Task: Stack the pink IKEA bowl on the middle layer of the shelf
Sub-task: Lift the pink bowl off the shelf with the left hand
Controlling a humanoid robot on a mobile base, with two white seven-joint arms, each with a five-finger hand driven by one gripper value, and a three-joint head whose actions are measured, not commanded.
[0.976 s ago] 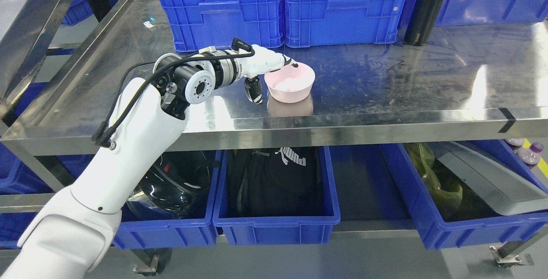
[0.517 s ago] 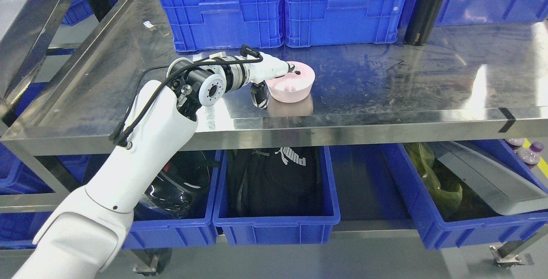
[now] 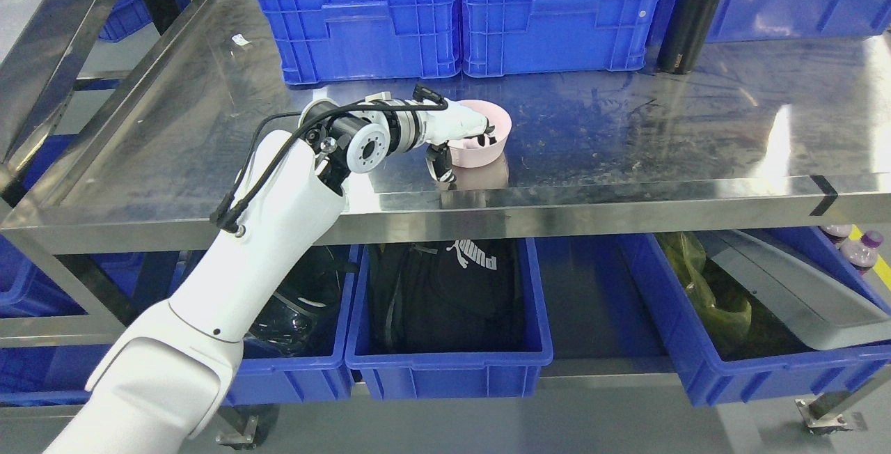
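Note:
A pink bowl [image 3: 498, 124] stands upright on the steel middle shelf [image 3: 626, 141], near its front edge. My left arm comes in from the lower left and reaches across the shelf to the bowl's left side. My left hand [image 3: 465, 152] is on the bowl's near-left rim: the fingers [image 3: 483, 138] curl over the rim into the bowl, and the thumb [image 3: 441, 168] is outside, low against the wall. The hand hides the bowl's left half. The bowl rests on the shelf. No second bowl is visible.
Two blue crates [image 3: 358, 15] [image 3: 557, 15] stand behind the bowl, and a black bottle [image 3: 689, 12] stands at the back right. Below the shelf, blue bins hold a helmet [image 3: 292, 315], a black bag [image 3: 445, 287] and a grey tray [image 3: 786, 294].
My left arm has pushed forward and to the right. The fingers moved from the bowl's left rim over it and down into the bowl. The bowl has stayed in place.

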